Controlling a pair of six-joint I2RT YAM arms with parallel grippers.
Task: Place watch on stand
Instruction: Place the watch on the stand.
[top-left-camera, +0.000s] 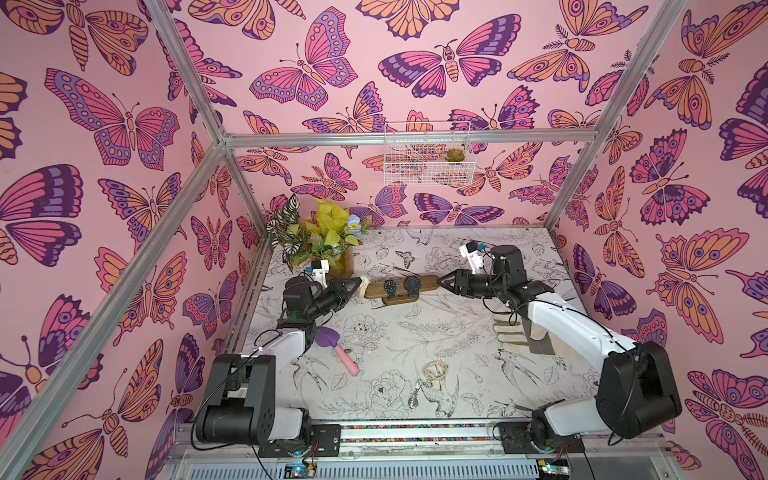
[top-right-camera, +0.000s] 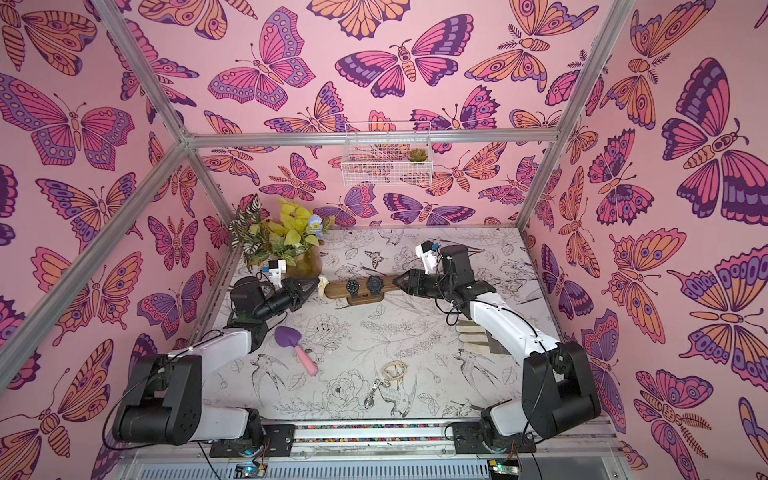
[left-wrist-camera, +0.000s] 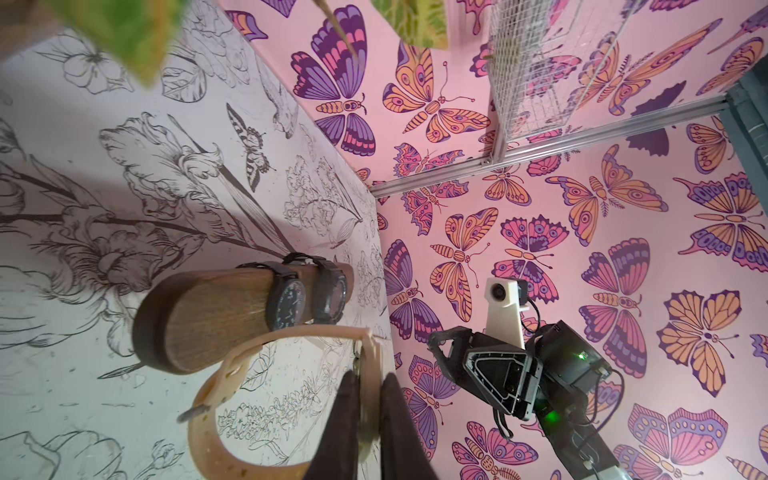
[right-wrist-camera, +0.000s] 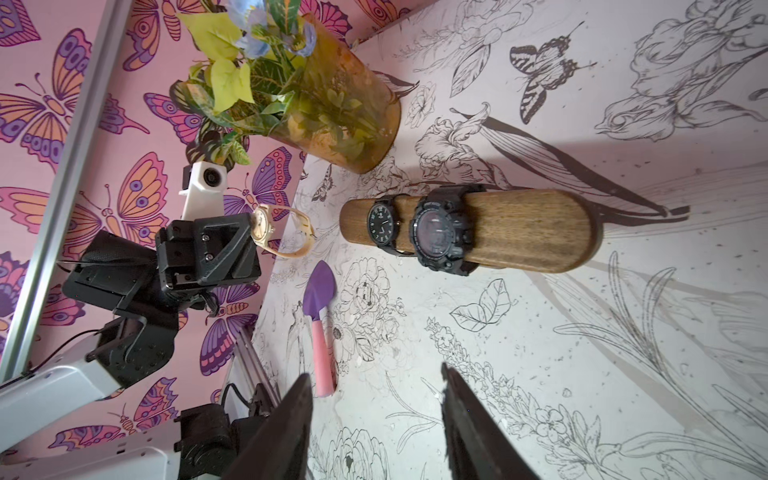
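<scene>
Held the beige watch (left-wrist-camera: 232, 374) in the left gripper (left-wrist-camera: 370, 378), jaws narrowed almost together on its case, pale dial (right-wrist-camera: 261, 220) turned sideways in the right wrist view. Saw its strap curving in a loop up off the table (top-left-camera: 415, 332), just beside the rounded end of the stand (top-left-camera: 374, 288) nearest that arm, with a small gap to the wood in the right wrist view. Found the stand lying crosswise toward the back of the table, its long brown bar on a small flat base, in both top views. Counted two timepieces already strapped round the bar side by side: a slim black watch (right-wrist-camera: 382, 226) on the left gripper's side and a chunky black watch (right-wrist-camera: 440, 232) next to it, with bare wood at both ends of the bar. Saw the right gripper (right-wrist-camera: 376, 371) pointed at the opposite rounded end, near it, jaws moderately apart and gripping nothing. Noted, further out, a vase (top-left-camera: 343, 262) of artificial flowers behind the left gripper, a purple trowel (top-left-camera: 336, 345) with a pink handle beside the left arm, work gloves (top-left-camera: 511, 334) partly under the right arm, a loose beige strap (top-left-camera: 436, 370) toward the front, and a white wire basket (top-left-camera: 428, 166) on the back wall with a small succulent (top-left-camera: 455, 154) inside.
</scene>
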